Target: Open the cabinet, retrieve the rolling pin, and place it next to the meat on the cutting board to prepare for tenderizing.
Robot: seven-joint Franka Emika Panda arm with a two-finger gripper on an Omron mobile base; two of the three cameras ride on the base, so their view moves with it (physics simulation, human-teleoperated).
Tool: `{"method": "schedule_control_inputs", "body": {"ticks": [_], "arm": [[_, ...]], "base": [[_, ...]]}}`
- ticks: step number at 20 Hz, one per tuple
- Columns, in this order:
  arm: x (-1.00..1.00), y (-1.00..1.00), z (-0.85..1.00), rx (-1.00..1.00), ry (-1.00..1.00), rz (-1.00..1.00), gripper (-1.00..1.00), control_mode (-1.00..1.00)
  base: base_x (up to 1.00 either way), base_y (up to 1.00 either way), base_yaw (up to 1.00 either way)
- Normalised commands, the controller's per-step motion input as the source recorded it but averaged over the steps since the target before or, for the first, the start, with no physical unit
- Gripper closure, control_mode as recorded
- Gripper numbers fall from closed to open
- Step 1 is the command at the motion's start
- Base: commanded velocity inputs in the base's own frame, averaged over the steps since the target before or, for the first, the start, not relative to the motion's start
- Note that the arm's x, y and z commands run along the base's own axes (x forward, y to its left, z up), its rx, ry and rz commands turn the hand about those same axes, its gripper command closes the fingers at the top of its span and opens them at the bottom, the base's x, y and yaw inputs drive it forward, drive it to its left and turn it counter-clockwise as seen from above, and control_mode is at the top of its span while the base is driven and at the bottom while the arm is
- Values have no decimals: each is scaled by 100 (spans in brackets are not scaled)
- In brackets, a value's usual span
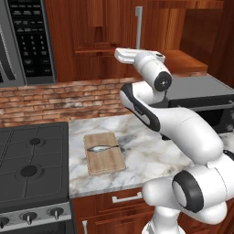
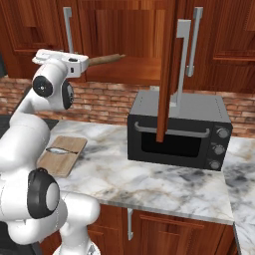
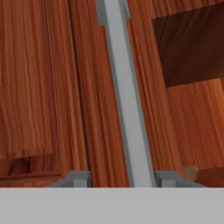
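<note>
Left base view: the meat (image 1: 103, 148) lies on the cutting board (image 1: 105, 161) around the middle of the marble counter's (image 1: 141, 153) depth, beside the stove (image 1: 32, 169); the rolling pin is not yet beside it.

Right base view: 1 door (image 2: 167, 69) of the cabinet (image 2: 124, 30) stands open, and the rolling pin (image 2: 105, 60) lies on its shelf above the toaster oven (image 2: 179, 130).

Hand view: the gripper (image 3: 119, 179) straddles a silver bar handle (image 3: 124, 94), the tips partly closed around it; I cannot tell whether they touch. Retrieval and placing remain.

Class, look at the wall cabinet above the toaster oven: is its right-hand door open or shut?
Open. In the right base view that door stands edge-on, swung out over the toaster oven, and the rolling pin lies on the exposed shelf.
</note>
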Motion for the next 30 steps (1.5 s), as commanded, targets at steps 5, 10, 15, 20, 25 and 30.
{"method": "schedule_control_inputs", "body": {"ticks": [5, 10, 15, 20, 25, 30], "arm": [[5, 10, 0, 0, 1, 1, 100, -100], [0, -6, -1, 0, 0, 3, 100, -100], [-1, -25, -2, 0, -3, 3, 100, -100], [0, -16, -6, 0, -1, 0, 100, -100], [0, 0, -8, -1, 1, 0, 100, -100], [0, 5, -7, -4, 1, 0, 100, -100]], "base": [[0, 0, 0], [0, 0, 0], [0, 0, 0], [0, 0, 0], [0, 0, 0], [0, 0, 0]]}}
